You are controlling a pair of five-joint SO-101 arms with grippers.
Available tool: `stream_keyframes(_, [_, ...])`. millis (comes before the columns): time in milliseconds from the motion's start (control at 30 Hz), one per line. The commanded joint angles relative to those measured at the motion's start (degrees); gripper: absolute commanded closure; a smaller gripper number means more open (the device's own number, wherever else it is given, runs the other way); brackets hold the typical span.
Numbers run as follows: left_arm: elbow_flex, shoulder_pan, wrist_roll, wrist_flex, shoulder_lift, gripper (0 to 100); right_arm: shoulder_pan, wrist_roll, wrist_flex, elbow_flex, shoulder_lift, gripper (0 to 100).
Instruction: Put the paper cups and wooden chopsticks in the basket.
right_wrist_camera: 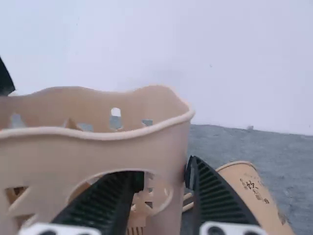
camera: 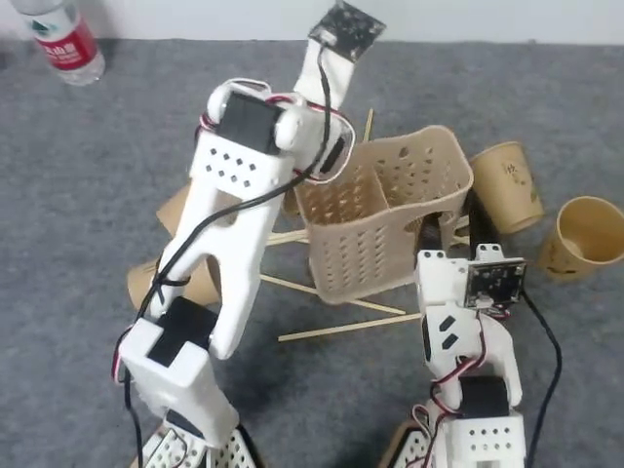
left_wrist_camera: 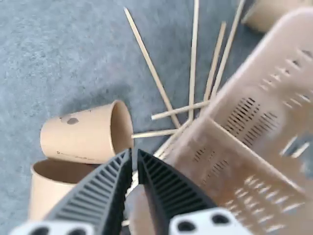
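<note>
From up high, the basket [camera: 375, 219] stands in the middle, with cups [camera: 507, 185] and chopsticks [camera: 341, 327] lying around it. At the left wrist, your left gripper [left_wrist_camera: 134, 159] is squeezed together, holding nothing, above two cups. Go down like that and you might just push a cup away. At the right wrist, your right gripper [right_wrist_camera: 165, 174] is apart, one jaw each side of the basket wall. Pull now and the basket may tip.
</note>
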Motion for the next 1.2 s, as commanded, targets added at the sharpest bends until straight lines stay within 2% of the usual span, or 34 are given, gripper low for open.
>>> stream_keyframes(0, [2.15,-0.53,0.62,-2.64,-0.70,99,0.04,2.73,0.75,0.97,-1.19,84.4])
stream_keyframes(200, [1.98,-0.09,0.62,-2.64,-1.14,99,0.04,2.99,0.92,0.62,-1.19,84.4])
stream_keyframes(333, [0.92,0.00,0.97,-2.11,-1.23,98,0.04,5.01,5.14,-1.93,-1.19,84.4])
stream_keyframes(433, [-6.37,-1.49,2.46,1.32,-1.23,90,0.04,5.36,9.27,-4.31,-1.19,84.4])
stream_keyframes(533, [-15.25,-2.20,6.42,4.57,-1.23,76,0.04,5.71,11.82,-5.63,-1.19,84.4])
stream_keyframes(633, [-17.45,-1.85,7.30,4.40,-1.23,68,-0.04,5.71,13.76,-7.12,-1.19,84.4])
stream_keyframes(800, [-16.75,-0.35,7.38,4.40,-1.23,67,0.04,6.15,21.32,-11.78,-1.19,84.4])
stream_keyframes(933, [-16.75,-0.18,7.38,4.48,-1.23,67,-0.04,11.25,26.95,-15.56,-1.19,84.6])
stream_keyframes(1167, [-16.75,0.44,7.38,4.48,-1.23,67,-0.13,15.47,36.18,-21.10,-1.19,84.6])
